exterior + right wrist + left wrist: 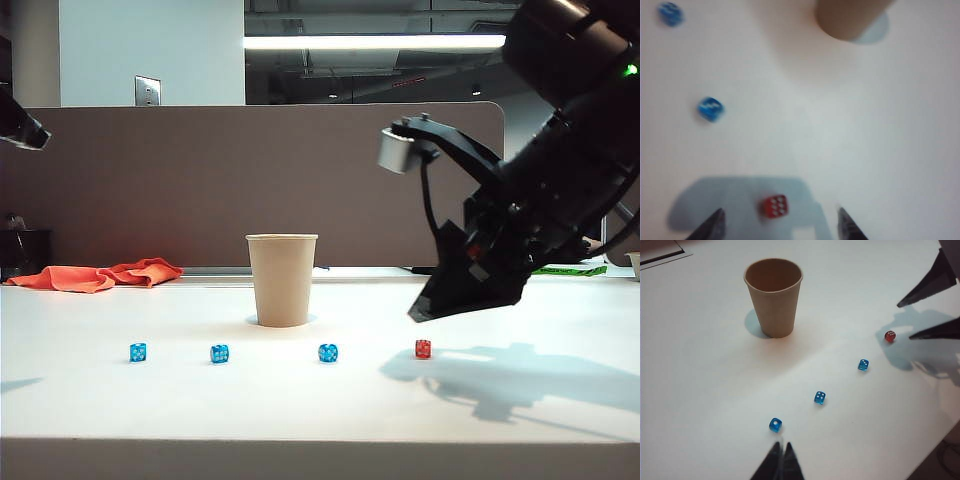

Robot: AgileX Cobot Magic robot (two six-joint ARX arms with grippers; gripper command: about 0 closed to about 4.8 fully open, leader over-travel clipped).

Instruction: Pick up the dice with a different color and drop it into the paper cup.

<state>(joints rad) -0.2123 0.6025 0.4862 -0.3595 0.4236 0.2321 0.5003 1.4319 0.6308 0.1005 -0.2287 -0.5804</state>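
Red against the white surface [300, 400], the die [423, 348] sits at the right end of a row with three blue dice [219, 353], well apart from the cup [281, 279] behind them. A cube, it has no long axis; a many-pipped face looks up at the right wrist camera, the count too blurred to read. The cup stands upright, mouth up. The right tool [780, 227] hangs just above the die, jaws spread wide, empty, tips in view. The left tool [779, 462] hovers high up, well away from the dice, jaws together, holding nothing. An orange cloth [95, 274] lies far back.
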